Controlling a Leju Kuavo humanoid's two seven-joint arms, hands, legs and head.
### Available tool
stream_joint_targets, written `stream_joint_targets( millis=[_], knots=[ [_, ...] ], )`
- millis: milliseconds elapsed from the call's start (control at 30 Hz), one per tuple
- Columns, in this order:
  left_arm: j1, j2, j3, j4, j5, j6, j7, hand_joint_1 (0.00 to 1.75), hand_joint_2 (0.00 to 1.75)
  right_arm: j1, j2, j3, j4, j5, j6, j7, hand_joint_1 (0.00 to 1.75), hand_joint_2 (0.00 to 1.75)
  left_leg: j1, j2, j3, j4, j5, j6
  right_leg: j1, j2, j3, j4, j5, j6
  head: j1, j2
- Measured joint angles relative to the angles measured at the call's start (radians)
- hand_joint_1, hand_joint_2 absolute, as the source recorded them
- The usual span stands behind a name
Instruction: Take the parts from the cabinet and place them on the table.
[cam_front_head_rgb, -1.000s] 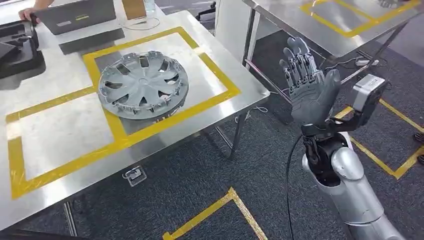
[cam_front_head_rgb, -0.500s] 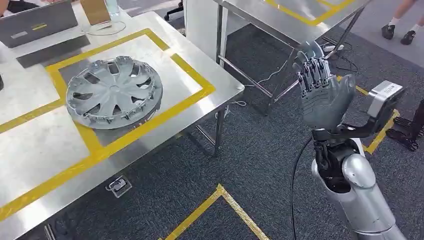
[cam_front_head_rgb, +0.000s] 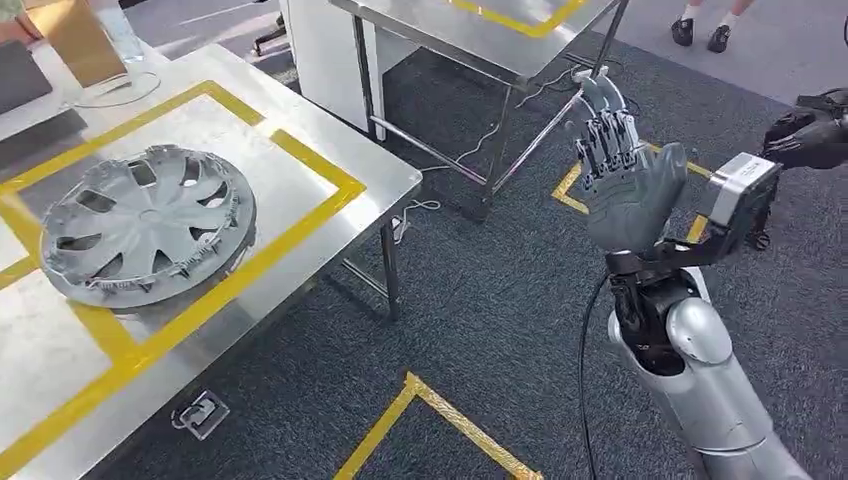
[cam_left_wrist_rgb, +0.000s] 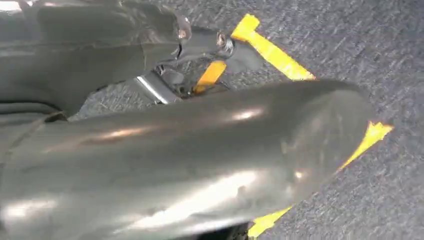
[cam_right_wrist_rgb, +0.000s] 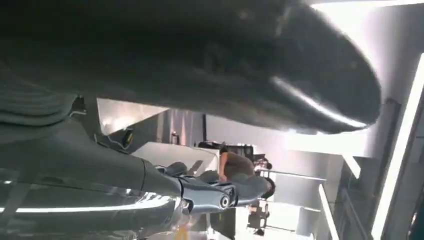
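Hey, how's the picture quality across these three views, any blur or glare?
Head view: sharp and evenly lit, soft sheen on the table. Left wrist view: the near left hand is blurred, with bright highlights. Right wrist view: dark foreground, ceiling lights blown out.

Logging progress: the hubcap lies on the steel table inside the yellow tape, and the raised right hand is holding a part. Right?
Not quite. The head view shows the right hand raised, fingers apart, holding nothing. The hubcap does lie on the steel table inside the yellow tape.
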Motion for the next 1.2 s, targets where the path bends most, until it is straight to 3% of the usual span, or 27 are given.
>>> stream_joint_targets(
  millis=[67,100,133,167,233,267,300,333,400,433,467,600,633,667,700,733,800,833,867,900,933,967,1000,1067,1133,1167,1200],
  knots=[
    [0.003,0.001,0.0,0.0,0.0,0.0,0.0,0.0,0.0,0.0,-0.002,-0.004,-0.003,0.0,0.0,0.0,0.0,0.0,-0.006,0.022,0.004,-0.002,-0.003,0.009,-0.007,0.023,0.0,-0.007,0.003,0.013,0.004,0.0],
    [0.002,0.001,0.0,0.0,0.0,0.0,-0.001,0.0,0.0,0.0,-0.003,-0.006,-0.005,0.0,0.0,0.0,0.0,0.0,0.001,0.033,0.007,-0.009,0.0,0.013,-0.007,0.033,0.0,-0.004,0.0,0.016,0.003,0.0],
    [0.0,0.002,0.0,0.0,0.0,0.0,-0.001,0.0,0.0,0.0,-0.005,-0.008,-0.007,0.0,0.0,0.0,0.0,0.0,0.0,0.046,0.013,-0.012,0.0,0.016,-0.004,-0.001,-0.005,0.008,-0.01,0.02,0.005,0.0],
    [0.001,0.002,0.0,0.0,0.0,0.0,-0.002,0.0,0.0,-0.01,-0.005,-0.01,-0.007,0.0,0.0,0.0,0.0,0.0,0.0,0.064,0.018,-0.014,-0.005,0.023,-0.004,-0.05,-0.034,0.067,-0.047,0.028,0.021,0.0],
    [0.002,0.002,0.0,0.0,0.0,0.0,-0.002,0.0,0.0,-0.013,-0.002,-0.009,-0.007,0.0,0.002,0.0,0.0,0.0,-0.003,0.09,0.02,-0.014,-0.009,0.029,-0.008,-0.074,-0.102,0.2,-0.106,0.036,0.028,0.0],
    [0.003,0.004,0.0,0.0,0.0,0.0,-0.003,0.0,0.0,-0.011,-0.002,-0.009,-0.006,0.0,0.002,0.0,0.0,0.0,-0.003,0.11,0.021,-0.013,-0.013,0.029,-0.011,-0.08,-0.154,0.293,-0.13,0.041,0.032,0.0],
    [0.003,0.006,0.0,0.0,0.0,0.0,-0.003,0.0,0.0,-0.011,-0.001,-0.008,-0.005,0.0,0.002,0.0,0.0,0.0,-0.004,0.121,0.023,-0.013,-0.016,0.028,-0.012,-0.081,-0.167,0.311,-0.126,0.042,0.035,0.0],
    [0.003,0.006,0.0,0.0,0.0,0.0,-0.003,0.0,0.0,-0.011,-0.001,-0.007,-0.004,0.0,0.003,0.0,0.0,0.0,-0.004,0.133,0.027,-0.013,-0.019,0.027,-0.012,-0.083,-0.162,0.293,-0.1,0.042,0.037,0.0],
    [0.001,0.006,0.0,0.0,0.0,-0.001,-0.003,0.0,0.0,-0.011,-0.001,-0.008,-0.005,0.0,0.003,0.003,0.0,0.0,-0.005,0.154,0.041,-0.014,-0.029,0.022,-0.011,-0.092,-0.093,0.139,0.0,0.034,0.045,0.0],
    [0.0,0.006,0.0,0.0,0.0,-0.002,-0.003,0.0,0.0,-0.012,-0.002,-0.008,-0.005,0.0,0.003,0.003,0.0,0.0,-0.006,0.162,0.049,-0.015,-0.034,0.019,-0.008,-0.11,-0.049,0.049,0.045,0.026,0.05,0.0],
    [-0.002,0.005,0.0,0.0,0.001,-0.003,-0.003,0.0,0.0,-0.013,-0.003,-0.009,-0.005,0.0,0.003,0.003,0.0,0.0,-0.009,0.173,0.051,-0.018,-0.038,0.013,0.006,-0.139,-0.025,0.017,0.025,0.017,0.049,0.0],
    [-0.005,0.002,0.0,-0.001,0.001,-0.003,-0.002,0.0,0.0,-0.009,-0.006,-0.012,-0.005,0.0,0.003,0.005,0.0,0.0,-0.01,0.202,0.064,-0.028,-0.04,-0.006,0.011,-0.115,-0.026,-0.006,0.024,-0.005,0.05,0.0],
    [-0.007,0.001,0.0,-0.001,0.001,-0.003,-0.003,0.0,0.0,-0.007,-0.009,-0.013,-0.009,0.0,0.003,0.005,0.0,0.0,-0.008,0.175,0.065,-0.027,-0.05,-0.016,0.0,-0.112,-0.011,-0.021,0.03,-0.014,0.05,0.0],
    [-0.008,0.001,0.0,-0.001,0.0,-0.003,-0.003,0.0,0.0,-0.009,-0.01,-0.015,-0.014,0.0,0.002,0.005,0.0,0.0,-0.004,0.096,0.061,-0.009,-0.062,-0.016,0.0,-0.109,-0.006,-0.027,0.031,-0.018,0.042,0.0],
    [-0.008,0.001,0.0,-0.001,0.0,-0.003,-0.003,0.0,0.0,-0.013,-0.01,-0.015,-0.015,0.0,0.002,0.005,0.0,0.0,-0.004,0.076,0.045,0.024,-0.082,-0.015,0.0,-0.105,-0.004,-0.027,0.032,-0.02,0.04,0.0],
    [-0.007,0.001,0.0,-0.001,0.001,-0.003,-0.002,0.0,0.0,-0.012,-0.009,-0.013,-0.015,0.0,0.003,0.005,0.0,0.0,-0.006,0.069,0.002,0.099,-0.118,-0.014,0.0,-0.098,-0.004,-0.028,0.03,-0.024,0.029,0.0],
    [-0.001,0.002,0.0,0.0,0.001,-0.003,-0.001,0.0,0.0,-0.004,-0.007,-0.011,-0.014,0.0,0.003,0.005,0.0,0.0,-0.008,0.077,-0.102,0.263,-0.168,-0.014,0.005,-0.076,-0.004,-0.027,0.027,-0.029,0.014,0.0],
    [0.0,0.002,0.0,0.0,0.001,-0.003,-0.001,0.0,0.0,-0.004,-0.006,-0.011,-0.014,0.0,0.003,0.006,0.0,0.0,-0.009,0.082,-0.119,0.274,-0.156,-0.012,0.007,-0.067,-0.003,-0.026,0.025,-0.03,0.012,0.0],
    [0.001,0.002,0.0,0.0,0.001,-0.003,-0.001,0.0,0.0,-0.003,-0.005,-0.011,-0.014,0.0,0.003,0.006,0.0,0.0,-0.009,0.085,-0.117,0.247,-0.119,-0.009,0.009,-0.056,0.0,-0.025,0.023,-0.03,0.009,0.0],
    [0.0,0.002,0.0,0.0,0.001,-0.003,-0.002,0.0,0.0,-0.004,-0.004,-0.012,-0.014,0.0,0.003,0.006,0.0,0.0,-0.009,0.081,-0.089,0.173,-0.057,-0.004,0.01,-0.043,0.005,-0.024,0.02,-0.029,0.004,0.0],
    [0.0,0.002,0.0,0.0,0.001,-0.003,-0.001,0.0,0.0,-0.004,-0.004,-0.012,-0.014,0.0,0.003,0.006,0.0,0.0,-0.01,0.065,-0.056,0.095,-0.006,0.001,0.01,-0.034,0.009,-0.021,0.015,-0.027,0.001,0.0],
    [0.0,0.002,0.0,0.0,0.001,-0.003,-0.002,0.0,0.0,-0.003,-0.004,-0.012,-0.014,0.0,0.003,0.006,0.0,0.0,-0.008,0.019,-0.026,0.02,0.033,0.008,0.007,-0.027,0.009,-0.018,0.01,-0.024,-0.001,0.0],
    [0.001,0.005,0.0,0.0,0.001,-0.003,-0.001,0.0,0.0,-0.006,-0.004,-0.012,-0.014,0.0,0.003,0.006,0.0,0.0,-0.003,-0.003,-0.011,0.002,0.017,0.013,0.012,-0.017,0.005,-0.011,0.006,-0.018,0.001,0.0],
    [0.001,0.004,0.0,0.0,0.001,-0.003,-0.002,0.0,0.0,-0.004,-0.004,-0.012,-0.013,0.0,0.003,0.006,0.0,0.0,-0.009,0.014,0.001,-0.017,0.009,0.009,0.002,0.004,0.001,-0.011,0.006,-0.007,0.002,0.0],
    [0.002,0.005,0.0,0.0,0.001,-0.003,-0.002,0.0,0.0,-0.003,-0.005,-0.013,-0.014,0.0,0.003,0.006,0.0,0.0,-0.005,0.035,0.008,-0.022,0.007,0.016,0.002,0.026,0.001,-0.015,0.007,0.003,0.002,0.0],
    [-0.001,0.004,0.0,0.0,0.001,-0.003,-0.002,0.0,0.0,0.0,-0.008,-0.016,-0.017,0.0,0.003,0.006,0.0,0.0,0.002,0.048,0.015,-0.029,0.008,0.019,0.004,0.013,0.0,-0.01,0.0,0.007,-0.001,0.0],
    [-0.001,0.005,0.0,0.0,0.001,-0.003,-0.003,0.0,0.0,-0.005,-0.01,-0.019,-0.018,0.0,0.003,0.006,0.0,0.0,0.001,0.06,0.021,-0.032,0.005,0.024,0.008,-0.03,-0.009,0.016,-0.019,0.014,0.012,0.0]
  ],
)
